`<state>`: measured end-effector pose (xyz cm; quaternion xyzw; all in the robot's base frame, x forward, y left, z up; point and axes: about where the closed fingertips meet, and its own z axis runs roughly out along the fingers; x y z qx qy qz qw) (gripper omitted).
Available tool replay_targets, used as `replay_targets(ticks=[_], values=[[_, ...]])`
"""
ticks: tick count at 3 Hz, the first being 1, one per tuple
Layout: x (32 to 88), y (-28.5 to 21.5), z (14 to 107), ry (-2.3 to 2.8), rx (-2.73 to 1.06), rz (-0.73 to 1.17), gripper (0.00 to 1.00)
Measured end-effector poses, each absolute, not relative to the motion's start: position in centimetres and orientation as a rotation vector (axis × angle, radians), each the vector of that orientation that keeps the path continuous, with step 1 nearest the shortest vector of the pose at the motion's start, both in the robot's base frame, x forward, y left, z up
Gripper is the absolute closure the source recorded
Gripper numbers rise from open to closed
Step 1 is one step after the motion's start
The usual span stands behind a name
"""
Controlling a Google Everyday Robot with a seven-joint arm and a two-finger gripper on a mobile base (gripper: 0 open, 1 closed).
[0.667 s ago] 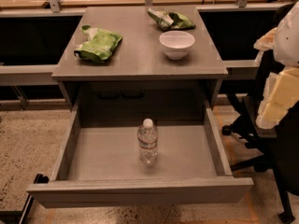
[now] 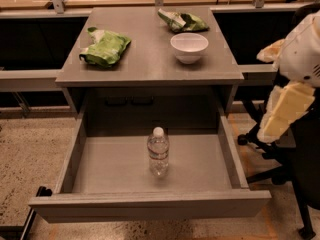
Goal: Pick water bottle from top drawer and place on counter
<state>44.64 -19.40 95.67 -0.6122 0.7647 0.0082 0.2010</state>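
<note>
Water bottle upright on the floor of the top drawer, lower centre of frame, roughly midway between the side walls and somewhat nearer the front panel than the back. White cap on, clear body, thin label band around the middle, writing on it too small to read. Top drawer pulled out toward the bottom of the frame, plain flat front, same grey as the cabinet. Tabletop above it, upper centre, matte grey. On the tabletop: crumpled green bag at upper left, second green bag near the back edge right of centre, white bowl just in front of that second bag. Printing on both bags not legible. Pincer at the right edge of frame, cream-coloured, below a white arm housing, out beyond the drawer's right wall and well apart from the water bottle; spread wide. Dark chair base low behind it, on speckled floor
</note>
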Motion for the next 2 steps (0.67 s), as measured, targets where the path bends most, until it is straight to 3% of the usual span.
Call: replay_targets(ticks=[1,2], values=[[45.56,-17.14,92.93,2.061,-1.703,0.157,0.0],[45.61,-16.85,93.05,2.052,-1.699,0.165,0.0]])
